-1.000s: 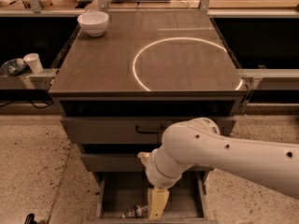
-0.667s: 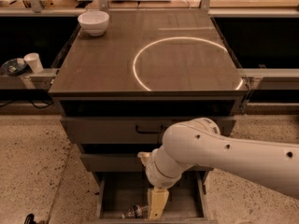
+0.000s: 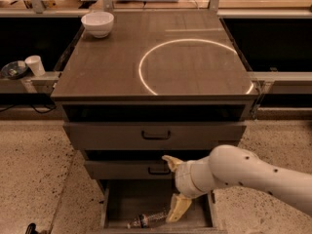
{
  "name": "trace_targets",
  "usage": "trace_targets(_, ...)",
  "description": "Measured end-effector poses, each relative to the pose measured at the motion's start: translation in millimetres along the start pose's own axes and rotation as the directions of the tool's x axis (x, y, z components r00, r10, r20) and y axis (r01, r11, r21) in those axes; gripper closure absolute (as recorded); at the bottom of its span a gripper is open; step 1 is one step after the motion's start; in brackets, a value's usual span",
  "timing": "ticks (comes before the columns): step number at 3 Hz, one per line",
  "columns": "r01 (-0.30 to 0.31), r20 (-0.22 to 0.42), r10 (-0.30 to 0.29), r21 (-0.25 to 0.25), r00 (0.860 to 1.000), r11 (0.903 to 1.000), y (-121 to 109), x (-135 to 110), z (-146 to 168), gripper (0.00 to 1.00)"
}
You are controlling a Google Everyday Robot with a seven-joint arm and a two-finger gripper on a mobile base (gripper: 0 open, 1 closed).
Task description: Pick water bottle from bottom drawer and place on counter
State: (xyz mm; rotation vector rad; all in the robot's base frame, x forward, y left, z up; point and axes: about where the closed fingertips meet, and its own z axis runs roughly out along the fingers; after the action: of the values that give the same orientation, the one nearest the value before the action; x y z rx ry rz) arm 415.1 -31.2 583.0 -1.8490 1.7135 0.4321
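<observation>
The water bottle (image 3: 147,219) lies on its side on the floor of the open bottom drawer (image 3: 111,209), near its front edge. The gripper (image 3: 175,191) hangs above the drawer with its jaws spread wide and nothing held. The lower finger (image 3: 178,207) stands just right of the bottle; contact cannot be confirmed. Recommended: bring the jaws across the bottle's body, centre them, then close gently, since thin plastic may slip or buckle.

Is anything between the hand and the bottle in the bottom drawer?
Nothing visible. The hand is above the open drawer, just right of the bottle lying on its floor.
</observation>
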Motion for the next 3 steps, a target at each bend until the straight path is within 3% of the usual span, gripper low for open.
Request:
trace_targets(1,-0.025,-0.023,0.027,0.077,0.999,0.9967,8,82,-3,0.00)
trace_targets(2,-0.023,-0.012,0.024,0.074,1.000,0.9970,5,73,-2,0.00)
trace_targets(3,-0.006,0.131,0.009,-0.019,0.991,0.9998,-8,74,22,0.00)
